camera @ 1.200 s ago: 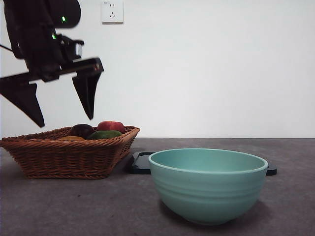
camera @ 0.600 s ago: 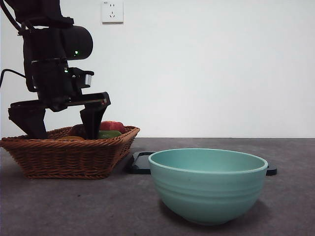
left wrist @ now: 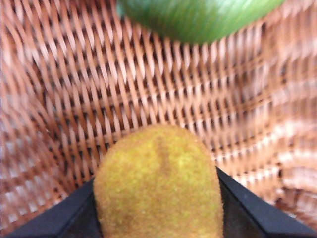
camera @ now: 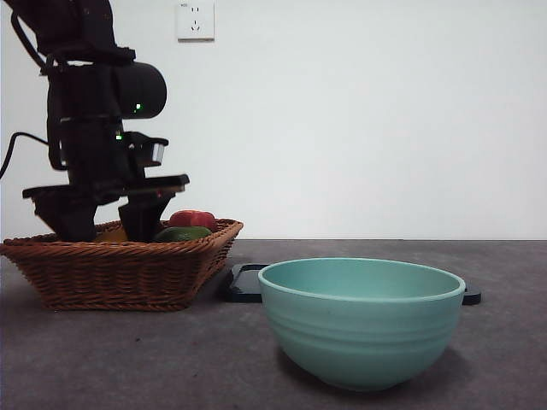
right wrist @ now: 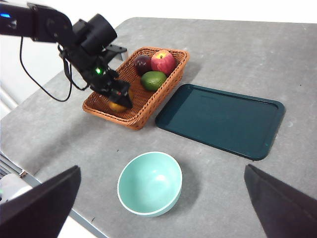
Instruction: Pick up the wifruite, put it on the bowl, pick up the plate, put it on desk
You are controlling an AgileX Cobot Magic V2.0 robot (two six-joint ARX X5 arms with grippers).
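The left gripper (camera: pixel 107 224) is lowered into the basket (camera: pixel 120 269), its jaws closed on either side of the wifruite (left wrist: pixel 157 183), gripping it between them. The wifruite lies on the weave, apart from the green fruit (left wrist: pixel 198 17). A good lift would be made by going straight up until the basket rim is cleared. To the right, the tray (right wrist: pixel 222 119) is just beside the basket, and the bowl (camera: pixel 361 320) stands empty on the desk (camera: pixel 171 359) with open room above it. The right gripper (right wrist: pixel 161 208) is held high, wide open and empty.
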